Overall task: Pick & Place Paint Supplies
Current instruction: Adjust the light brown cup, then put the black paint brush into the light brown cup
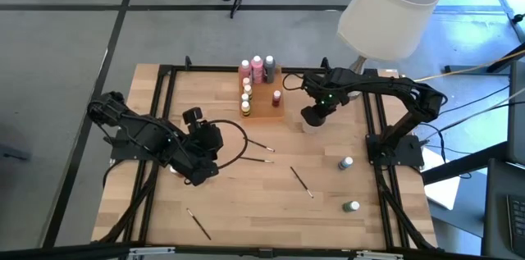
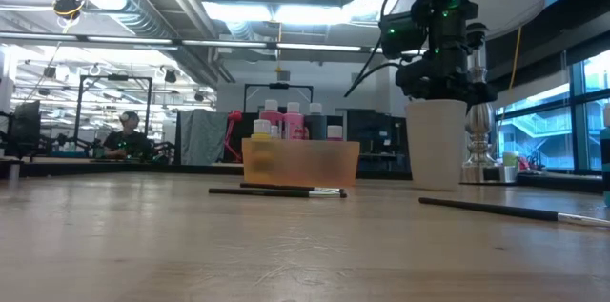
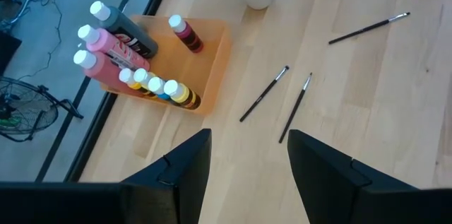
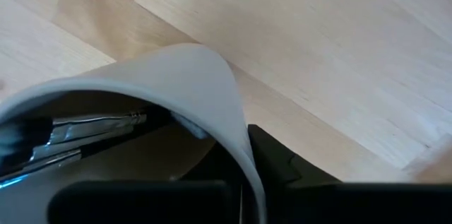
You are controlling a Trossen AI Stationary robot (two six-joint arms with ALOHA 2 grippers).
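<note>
My right gripper (image 1: 314,115) points down over the pale round cup (image 2: 437,145), right of the orange tray (image 1: 268,106). Brushes with metal ferrules (image 4: 99,125) lean inside the cup (image 4: 205,75). The cup's wall and the gripper's body hide the fingertips. Pink, grey, yellow and red paint bottles (image 1: 256,70) stand upright in the tray. Several dark-handled brushes lie flat on the table, two (image 1: 259,143) (image 1: 262,160) near my left gripper (image 1: 212,147). That gripper hovers open (image 3: 247,136) over the table's left middle with nothing between its fingers. My right gripper reaches down at the cup's rim (image 4: 233,118). The cup's wall and the gripper's own body hide the fingertips, so I cannot tell whether they touch the cup or a brush.
Two small bottles (image 1: 346,162) (image 1: 352,206) stand on the table's right side. One brush (image 1: 301,180) lies mid-table and another (image 1: 198,224) near the front left. A white lamp (image 1: 390,6) stands at the far right corner. A black frame (image 1: 164,75) borders the table.
</note>
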